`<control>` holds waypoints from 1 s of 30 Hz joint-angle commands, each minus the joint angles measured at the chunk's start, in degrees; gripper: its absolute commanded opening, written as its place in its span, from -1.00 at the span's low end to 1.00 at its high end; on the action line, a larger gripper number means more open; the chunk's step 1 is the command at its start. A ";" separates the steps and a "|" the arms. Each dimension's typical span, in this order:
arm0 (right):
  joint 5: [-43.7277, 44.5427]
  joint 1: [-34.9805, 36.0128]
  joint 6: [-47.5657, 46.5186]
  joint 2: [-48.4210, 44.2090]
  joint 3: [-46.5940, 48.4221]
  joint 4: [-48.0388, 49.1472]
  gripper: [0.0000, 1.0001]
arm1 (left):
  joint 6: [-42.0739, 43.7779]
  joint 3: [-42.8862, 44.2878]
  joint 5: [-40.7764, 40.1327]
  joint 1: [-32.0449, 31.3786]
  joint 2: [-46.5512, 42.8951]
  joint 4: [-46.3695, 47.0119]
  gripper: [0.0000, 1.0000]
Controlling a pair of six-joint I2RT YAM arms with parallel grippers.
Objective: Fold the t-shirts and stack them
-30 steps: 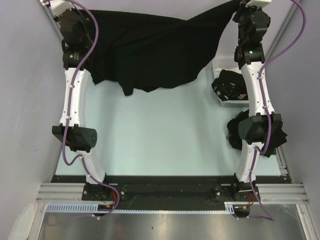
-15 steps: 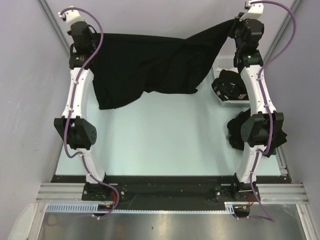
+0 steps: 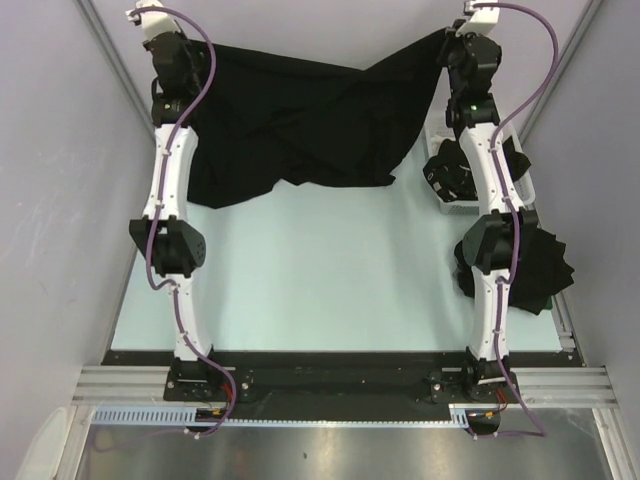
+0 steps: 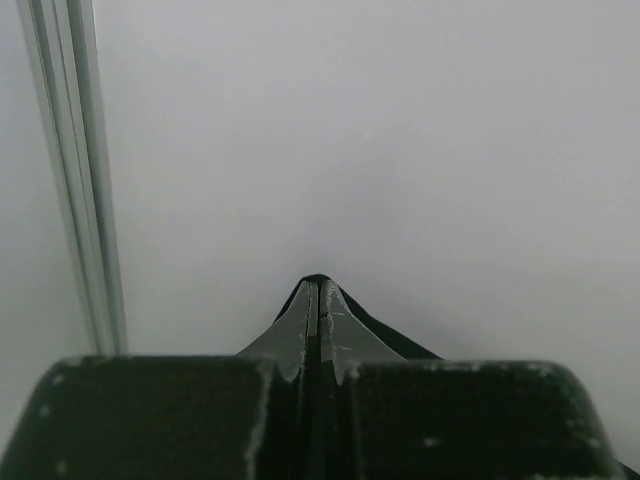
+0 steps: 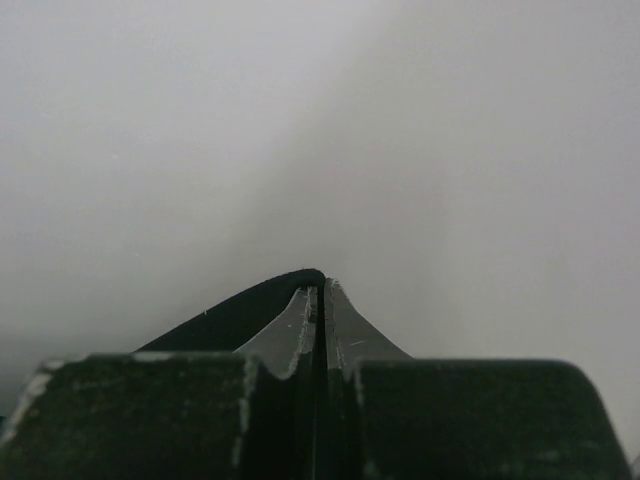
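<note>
My left gripper (image 4: 318,290) and right gripper (image 5: 320,290) are each clamped tight on the black t-shirt (image 3: 300,110), which hangs stretched between them along the table's (image 3: 320,280) far edge. I'm on the spreading step; next I need to lay it flat, evenly.

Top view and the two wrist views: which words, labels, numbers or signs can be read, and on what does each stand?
None can be read in any view.
Spread black t-shirt: plain, no print shows.
Shirts in the white basket: a small pale mark, too small to read.
</note>
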 commanded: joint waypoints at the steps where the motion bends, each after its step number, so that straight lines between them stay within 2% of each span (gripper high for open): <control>1: 0.93 0.57 -3.54 -6.52 5.23 8.19 -1.00 | -2.14 1.68 -0.70 -0.26 -9.12 10.16 -1.00; 8: -1.44 -1.00 -4.00 -14.87 3.83 6.62 -1.00 | 4.10 0.36 -2.11 -0.35 -16.95 12.37 -1.00; 11: -2.06 -1.01 -3.38 -20.22 -0.11 2.94 -1.00 | 5.25 -3.40 -2.90 -0.26 -22.73 7.90 -1.00; 13: 0.12 -0.75 -2.33 -23.65 -3.45 -0.49 -1.00 | 5.16 -10.69 -2.90 -0.26 -27.13 2.54 -1.00; 16: 7.84 -0.04 2.49 -31.03 -10.04 -17.07 -1.00 | 1.92 -21.92 -5.70 -0.08 -36.53 -4.68 -1.00; 17: 9.35 -0.30 5.47 -33.66 -12.50 -28.95 -1.00 | 1.65 -25.36 -6.14 -0.08 -39.17 -5.81 -1.00; 19: 10.42 -1.35 14.52 -37.27 -17.24 -40.09 -1.00 | 0.42 -35.98 -8.07 -0.17 -48.13 -10.56 -1.00; 20: 9.64 -1.45 16.64 -41.99 -25.53 -47.19 -1.00 | -1.94 -45.34 -7.91 -0.17 -52.51 -11.88 -1.00; 21: 8.76 -1.62 19.97 -44.56 -30.31 -49.18 -1.00 | -2.39 -49.61 -7.38 -0.17 -56.12 -15.20 -1.00; 22: 7.18 -1.62 21.31 -47.28 -34.97 -50.42 -1.00 | -3.36 -53.56 -7.64 -0.26 -63.38 -17.58 -1.00; 24: 5.77 -1.71 23.50 -54.39 -46.56 -53.93 -1.00 | -6.26 -63.91 -6.86 -0.26 -69.32 -24.76 -1.00; 25: 5.15 -1.71 25.26 -56.08 -48.97 -55.86 -1.00 | -6.27 -66.32 -6.24 -0.26 -74.30 -27.51 -1.00; 26: 4.89 -1.88 25.71 -57.32 -50.30 -61.19 -1.00 | -7.57 -67.91 -5.11 -0.26 -76.18 -30.75 -1.00; 27: 4.71 -1.89 25.80 -58.46 -51.27 -64.11 -1.00 | -7.93 -70.19 -4.75 -0.26 -78.11 -36.44 -1.00; 30: 4.27 -3.29 24.75 -59.35 -52.25 -72.56 -1.00 | -6.72 -73.36 -4.66 -0.26 -82.78 -45.51 -1.00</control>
